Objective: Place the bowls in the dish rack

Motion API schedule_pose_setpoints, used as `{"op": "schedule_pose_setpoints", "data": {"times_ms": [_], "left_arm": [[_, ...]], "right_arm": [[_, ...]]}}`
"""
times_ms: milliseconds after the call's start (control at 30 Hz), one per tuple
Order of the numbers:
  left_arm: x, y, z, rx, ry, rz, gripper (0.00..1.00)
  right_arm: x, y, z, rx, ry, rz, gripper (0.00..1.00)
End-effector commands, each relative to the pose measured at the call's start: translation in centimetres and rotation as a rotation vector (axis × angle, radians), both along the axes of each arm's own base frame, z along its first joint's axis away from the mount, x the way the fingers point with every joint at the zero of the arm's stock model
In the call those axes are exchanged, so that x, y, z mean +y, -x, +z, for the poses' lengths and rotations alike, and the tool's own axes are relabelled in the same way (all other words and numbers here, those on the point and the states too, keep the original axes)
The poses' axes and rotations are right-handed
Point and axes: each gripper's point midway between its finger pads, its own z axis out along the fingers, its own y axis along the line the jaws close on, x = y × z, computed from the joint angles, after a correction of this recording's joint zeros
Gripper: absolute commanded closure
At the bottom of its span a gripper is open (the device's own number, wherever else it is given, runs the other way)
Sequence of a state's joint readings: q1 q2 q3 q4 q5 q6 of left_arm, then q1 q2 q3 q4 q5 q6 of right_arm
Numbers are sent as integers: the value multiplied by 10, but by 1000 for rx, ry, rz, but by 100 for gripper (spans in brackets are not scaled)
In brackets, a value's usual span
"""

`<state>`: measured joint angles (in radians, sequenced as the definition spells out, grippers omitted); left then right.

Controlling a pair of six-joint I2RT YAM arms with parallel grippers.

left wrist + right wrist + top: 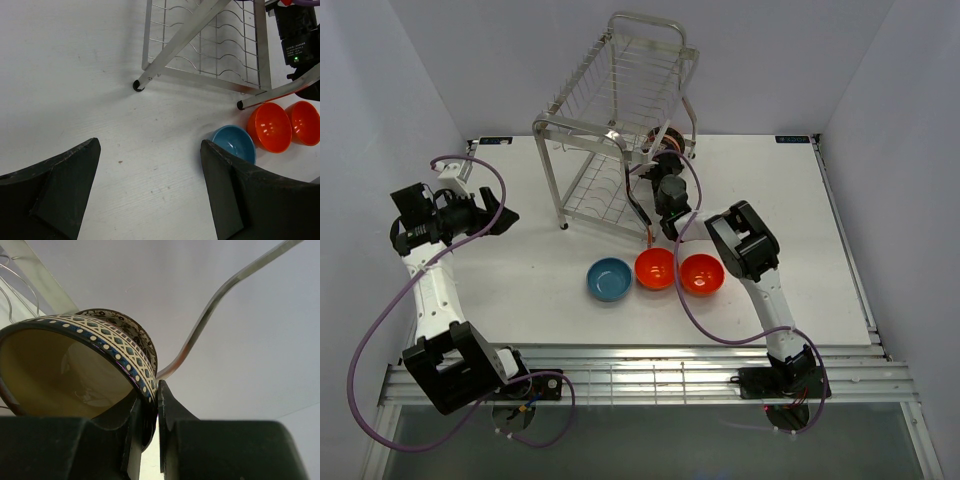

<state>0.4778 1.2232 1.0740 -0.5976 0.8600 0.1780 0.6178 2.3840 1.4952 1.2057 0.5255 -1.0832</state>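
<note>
Right fingers [169,407]: drawn in to a narrow slit and pinching the rim of a dark brown round bowl [75,365] that has a cream inside and a blue-and-cream diamond band. One finger lies inside the wall, the other outside.
Held bowl: tipped on its edge at the right end of the tall silver wire dish rack [630,80], with a bent rack wire rising just beside it.
Bowl behind: a black-and-grey flower-patterned bowl [122,322] peeks over the held bowl's rim. I cannot tell whether the two touch.
Left fingers [55,192]: spread wide apart with nothing between them, hanging over the bare white counter [520,290] to the left of the rack.
Dish rack: stands at the far middle of the counter, with a basket tier on top and a slotted tier below.
Loose bowls: a blue round bowl [609,279], a plain orange bowl [655,268] and a second orange bowl [701,274] sit upright in a row just in front of the rack's near right foot. The two orange ones touch.
Top view only: both arms and the whole rack show, but the held bowl is mostly hidden behind the right wrist.
Left wrist view only: the rack's two near black-capped feet and the lower tier's wavy slot wires show close up.
Right wrist view only: the grip on the rim and both bowls' patterns.
</note>
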Motion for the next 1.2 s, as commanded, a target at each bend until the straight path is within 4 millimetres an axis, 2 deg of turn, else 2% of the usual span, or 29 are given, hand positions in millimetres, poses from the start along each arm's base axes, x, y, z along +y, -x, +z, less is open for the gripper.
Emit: {"op": "schedule_pose_setpoints", "data": {"times_ms": [0,367,767,1167], "left_arm": [[2,-2,3,-23,-14,-9,8],[3,-2,2,-15,-17,-6,8],[4,-3,0,-13,-23,-5,8],[5,-2,-1,-17,-35,-3,8]], "right_arm": [[-7,11,70,-236,-185,-12,92],[-7,10,64,-259,-139,-44,92],[-4,8,73,-299,-115,-46,92],[5,9,55,-265,-44,3,92]]}}
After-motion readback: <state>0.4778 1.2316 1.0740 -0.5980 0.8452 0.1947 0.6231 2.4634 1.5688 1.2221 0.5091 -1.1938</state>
